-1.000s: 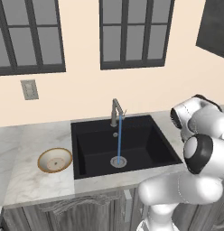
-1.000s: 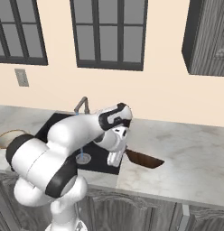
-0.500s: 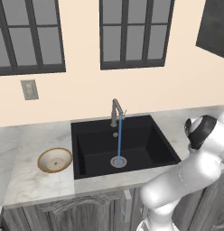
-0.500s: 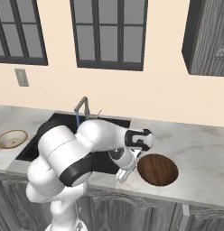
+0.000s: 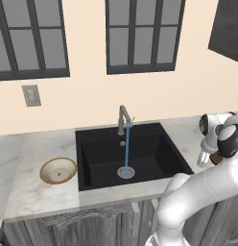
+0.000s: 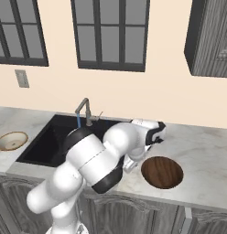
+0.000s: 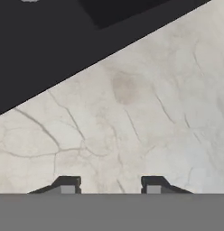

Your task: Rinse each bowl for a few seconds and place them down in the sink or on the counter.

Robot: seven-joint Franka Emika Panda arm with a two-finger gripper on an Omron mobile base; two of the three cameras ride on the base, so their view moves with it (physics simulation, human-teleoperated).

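Claw (image 7: 111, 184) hanging released over bare marble of the counter (image 7: 145, 117), fingertips (image 7: 67, 185) standing apart with nothing between them. Lying just beside the claw, on its right in the right base view, and sitting flat on the counter: the dark brown bowl (image 6: 162, 172), apart from the fingers. Showing as a black edge at the far side of the hand view, beyond the claw: the sink (image 7: 50, 40). Running in a thin blue stream from the grey tap (image 5: 124, 118) down to the drain (image 5: 125, 172), well to the claw's left: water (image 5: 127, 151). Resting upright on the counter past the sink's far left side, well apart from the claw: the tan-rimmed bowl (image 5: 58, 170).
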